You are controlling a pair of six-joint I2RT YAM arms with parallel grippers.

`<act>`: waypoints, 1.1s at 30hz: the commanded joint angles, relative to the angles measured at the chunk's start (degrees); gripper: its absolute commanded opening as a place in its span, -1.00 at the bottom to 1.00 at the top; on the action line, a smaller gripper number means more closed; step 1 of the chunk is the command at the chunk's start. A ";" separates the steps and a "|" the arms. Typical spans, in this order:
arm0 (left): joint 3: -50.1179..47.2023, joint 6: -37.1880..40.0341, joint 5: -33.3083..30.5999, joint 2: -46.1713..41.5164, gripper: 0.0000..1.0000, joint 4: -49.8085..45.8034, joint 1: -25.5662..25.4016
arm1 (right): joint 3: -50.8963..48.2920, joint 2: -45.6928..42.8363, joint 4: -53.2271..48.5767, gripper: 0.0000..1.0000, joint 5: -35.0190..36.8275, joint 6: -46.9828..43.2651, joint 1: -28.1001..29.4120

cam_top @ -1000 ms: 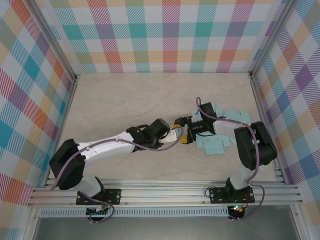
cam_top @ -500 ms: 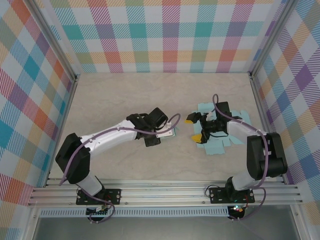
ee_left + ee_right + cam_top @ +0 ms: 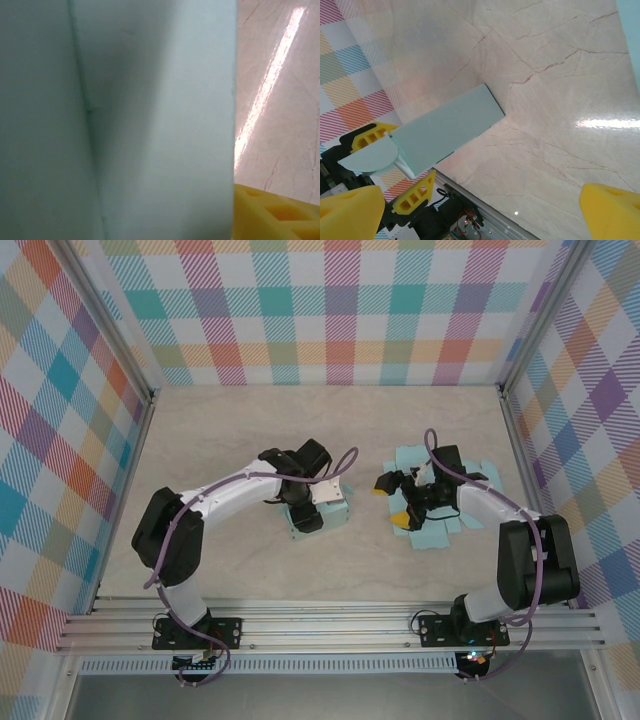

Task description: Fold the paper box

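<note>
A pale teal folded paper box point(image 3: 330, 512) sits low over the table left of centre, and my left gripper point(image 3: 306, 512) is opening around it. In the left wrist view the box wall point(image 3: 150, 115) sits right against the lens, with one yellow finger point(image 3: 275, 212) beside it. The right wrist view shows the box point(image 3: 447, 127) between the left gripper's two yellow fingers point(image 3: 415, 194), a rounded flap point(image 3: 367, 159) sticking out. My right gripper point(image 3: 392, 502) is open and holds nothing, a short way right of the box; its yellow fingertips point(image 3: 612, 210) are far apart.
Several flat teal box blanks point(image 3: 455, 490) lie under and behind the right gripper, and one blank's edge point(image 3: 631, 30) shows in the right wrist view. Aluminium rails point(image 3: 320, 625) run along the near edge. Plaid walls point(image 3: 340, 310) enclose the marble table point(image 3: 230, 430).
The two grippers were together at the box a second ago. The right one has let go, opened and drawn back right. The left one has turned almost on the spot.
</note>
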 commanded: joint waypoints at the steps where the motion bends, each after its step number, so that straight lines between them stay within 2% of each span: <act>1: 2.33 0.94 -0.62 1.12 0.43 -0.89 0.43 | 0.37 -2.60 -2.07 0.99 1.15 -3.22 -0.09; 4: 2.40 0.62 -3.22 -0.08 0.51 1.15 0.43 | 0.28 -4.37 -2.24 0.99 2.26 -4.42 -0.09; 7: 1.95 0.41 -5.98 -3.13 0.72 3.94 0.41 | 0.45 -6.53 -2.42 0.99 3.71 -5.58 -0.01; 13: 0.88 -0.92 -5.39 -12.30 0.77 7.16 0.41 | 2.13 -11.59 -3.25 0.99 7.61 -8.81 0.36; 16: -1.72 -5.04 -6.01 -18.81 0.79 11.10 0.43 | 4.01 -14.99 -4.89 0.99 13.27 -12.02 2.13; 20: -7.27 -16.07 -10.27 -28.11 0.81 16.44 0.41 | 6.61 -18.17 -6.68 1.00 22.28 -15.93 5.98; 27: -21.47 -46.27 -18.72 -40.59 0.84 22.37 0.45 | 10.54 -16.19 -5.68 0.86 35.82 -22.06 16.43; 31: -27.66 -54.60 -23.19 -42.12 0.82 23.09 0.50 | 14.05 -11.69 -6.04 0.69 38.98 -25.38 20.37; 33: -28.82 -56.06 -22.65 -41.12 0.80 23.60 0.50 | 16.11 -9.14 -6.67 0.60 39.70 -27.03 21.94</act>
